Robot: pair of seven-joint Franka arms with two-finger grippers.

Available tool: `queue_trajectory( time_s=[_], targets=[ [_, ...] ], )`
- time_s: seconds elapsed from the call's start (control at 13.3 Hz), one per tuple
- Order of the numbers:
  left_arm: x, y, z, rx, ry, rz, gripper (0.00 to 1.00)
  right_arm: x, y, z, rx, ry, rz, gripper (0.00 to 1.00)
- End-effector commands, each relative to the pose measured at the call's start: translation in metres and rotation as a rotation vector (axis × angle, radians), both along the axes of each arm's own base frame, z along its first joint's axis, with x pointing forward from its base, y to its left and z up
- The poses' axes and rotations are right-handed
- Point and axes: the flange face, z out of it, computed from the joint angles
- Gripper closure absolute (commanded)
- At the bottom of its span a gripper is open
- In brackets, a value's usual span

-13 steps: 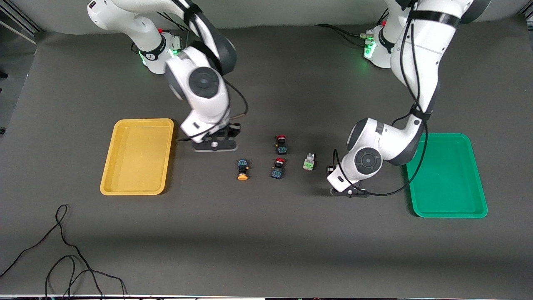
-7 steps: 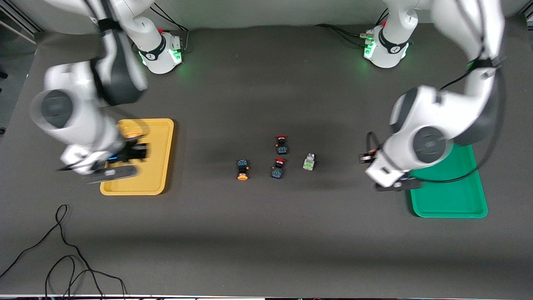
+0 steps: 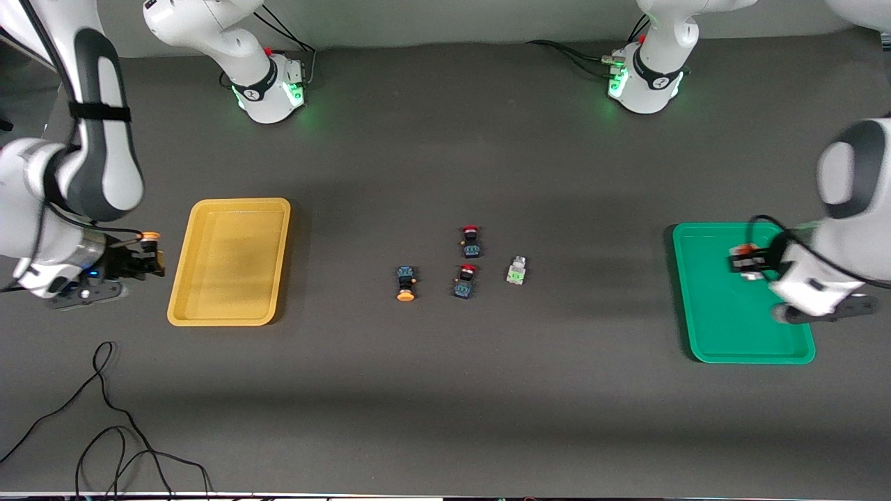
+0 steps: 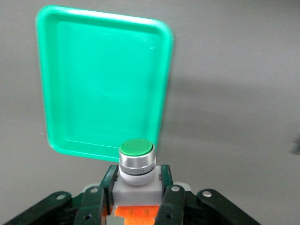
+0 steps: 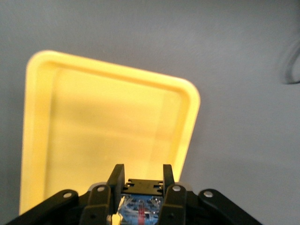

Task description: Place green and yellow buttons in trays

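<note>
Cable lies looped on the dark table nearest the front camera, toward the right arm's end. Farther from the camera, a loose group sits mid-table: a dark-bodied yellow-capped button lying on its side, a red-capped switch just beside it, and a whitish green-faced button toward the left arm's end; a second red-capped switch lies farther still. The green tray rests at the left arm's end, the yellow tray at the right arm's end, well apart. The left gripper hangs over the green tray, its fingers pinching a grey-bodied button whose round green cap points toward the tray; an orange part shows beneath the body in the left wrist view. The right gripper hangs over bare table just beside the yellow tray's outer edge, its fingers pinching a dark blue-black button, whose orange-yellow cap shows in the front view. Both bases stand at the table's farthest edge.
</note>
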Motion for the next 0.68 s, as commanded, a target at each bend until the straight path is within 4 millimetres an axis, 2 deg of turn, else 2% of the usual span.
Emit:
queue_trajectory(
  time_s=[0.0, 0.08, 0.15, 0.23, 0.3, 0.38, 0.45, 0.53, 0.6],
  targets=[
    [-0.008, 0.052, -0.038, 0.023, -0.032, -0.058, 1.00, 0.005, -0.005, -0.072, 0.014, 0.020, 0.039, 0.84],
    [-0.011, 0.073, -0.057, 0.034, -0.053, -0.085, 1.00, 0.003, -0.007, -0.095, 0.025, 0.027, 0.051, 0.83],
    [-0.016, 0.087, -0.073, 0.032, -0.073, -0.100, 1.00, 0.003, -0.008, -0.107, 0.038, 0.026, 0.050, 0.83],
    [-0.022, 0.097, -0.093, 0.028, -0.082, -0.100, 1.00, 0.008, -0.008, -0.109, 0.032, 0.022, 0.060, 0.83],
    [-0.026, 0.104, -0.111, 0.028, -0.087, -0.096, 1.00, 0.007, -0.014, -0.111, 0.029, 0.026, 0.050, 0.75],
    [-0.029, 0.104, -0.132, 0.024, -0.095, -0.099, 1.00, 0.006, -0.016, -0.112, 0.032, 0.026, 0.038, 0.51],
    [-0.031, 0.111, -0.155, 0.023, -0.108, -0.094, 1.00, 0.007, -0.015, -0.112, 0.033, 0.028, 0.033, 0.11],
    [-0.034, 0.122, -0.177, 0.026, -0.117, -0.087, 1.00, 0.010, -0.013, -0.108, 0.034, 0.021, 0.032, 0.00],
    [-0.035, 0.129, -0.197, 0.028, -0.134, -0.084, 1.00, 0.018, -0.006, -0.097, 0.041, 0.001, 0.038, 0.00]
  ],
)
